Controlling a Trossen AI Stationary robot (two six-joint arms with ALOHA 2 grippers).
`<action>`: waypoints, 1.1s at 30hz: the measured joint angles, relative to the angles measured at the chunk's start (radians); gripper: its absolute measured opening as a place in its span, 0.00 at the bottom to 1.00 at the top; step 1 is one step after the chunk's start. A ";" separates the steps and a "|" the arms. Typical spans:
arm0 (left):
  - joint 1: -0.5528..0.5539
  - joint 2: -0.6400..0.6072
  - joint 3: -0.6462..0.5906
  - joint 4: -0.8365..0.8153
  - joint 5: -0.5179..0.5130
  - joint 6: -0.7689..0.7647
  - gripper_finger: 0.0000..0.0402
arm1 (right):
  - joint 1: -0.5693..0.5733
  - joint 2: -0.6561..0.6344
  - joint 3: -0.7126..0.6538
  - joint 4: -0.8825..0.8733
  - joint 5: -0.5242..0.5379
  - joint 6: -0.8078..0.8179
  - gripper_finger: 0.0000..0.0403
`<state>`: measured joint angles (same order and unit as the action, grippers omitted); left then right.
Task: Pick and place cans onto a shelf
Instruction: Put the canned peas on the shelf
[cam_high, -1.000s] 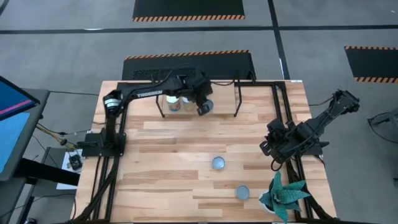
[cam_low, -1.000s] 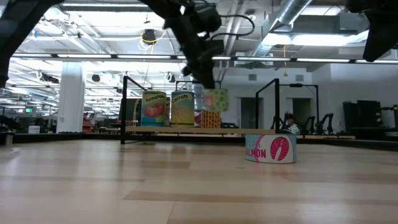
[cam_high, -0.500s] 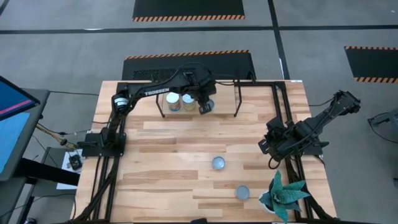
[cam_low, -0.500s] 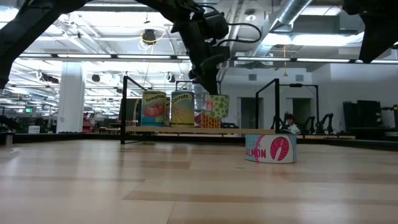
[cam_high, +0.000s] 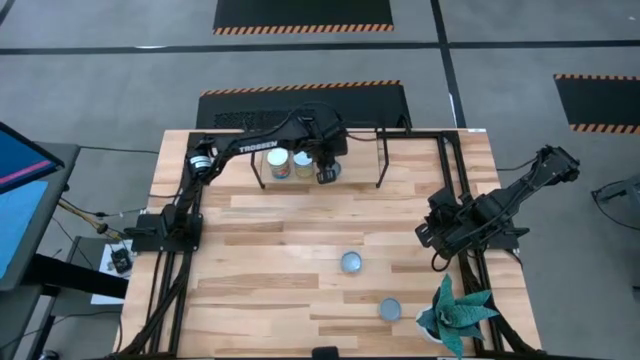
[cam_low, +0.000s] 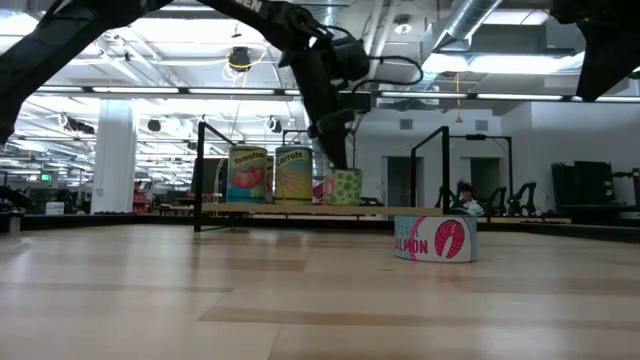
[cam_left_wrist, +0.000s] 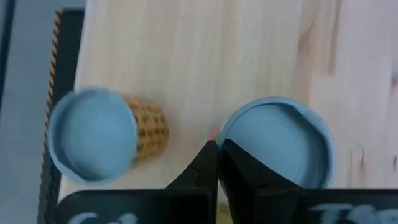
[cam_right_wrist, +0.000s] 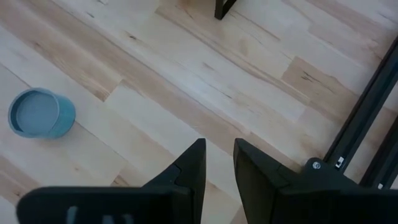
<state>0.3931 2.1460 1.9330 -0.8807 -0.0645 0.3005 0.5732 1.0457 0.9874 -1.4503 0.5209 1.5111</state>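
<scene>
The shelf (cam_high: 356, 166) stands at the table's far middle; its board also shows in the low view (cam_low: 400, 210). Three cans (cam_high: 277, 163) (cam_high: 302, 163) stand upright on it. My left gripper (cam_high: 326, 172) is shut on a green-labelled can (cam_low: 345, 187) right beside them, its base at the board's level. Two more cans (cam_high: 351, 262) (cam_high: 390, 309) stand on the tabletop, near right of middle. My right gripper (cam_right_wrist: 217, 167) hangs open and empty over the table's right side. My left gripper holds the green can by the rim of its top (cam_left_wrist: 225, 135), on the side toward the neighbouring can (cam_left_wrist: 93, 134). One finger (cam_left_wrist: 205, 163) is outside the rim and the other lies over the top. The fingers point down from above. The can is upright; whether its base touches the shelf I cannot tell.
The shelf's black legs (cam_high: 380, 165) rise at its ends. A green spiky plant (cam_high: 455, 310) stands at the near right corner. A low salmon-labelled can (cam_low: 435, 238) stands on the table in front of the shelf. Black frame rails (cam_high: 455, 190) run along the table's sides.
My left gripper has gone down toward the shelf with the green can, staying shut on it. The can hung tilted above the board a second ago and now stands upright at board level beside the other cans.
</scene>
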 joint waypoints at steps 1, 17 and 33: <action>0.000 0.006 0.000 0.006 -0.005 0.000 0.00 | 0.000 -0.001 0.000 0.000 0.000 0.000 0.27; 0.001 0.004 0.001 0.041 -0.071 0.055 0.04 | 0.000 0.000 0.000 0.001 -0.001 -0.001 0.27; -0.005 0.004 0.036 0.039 -0.074 0.031 0.14 | 0.000 0.000 0.000 0.001 -0.025 -0.001 0.27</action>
<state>0.3884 2.1499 1.9689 -0.8412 -0.1389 0.3316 0.5735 1.0458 0.9874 -1.4494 0.4962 1.5105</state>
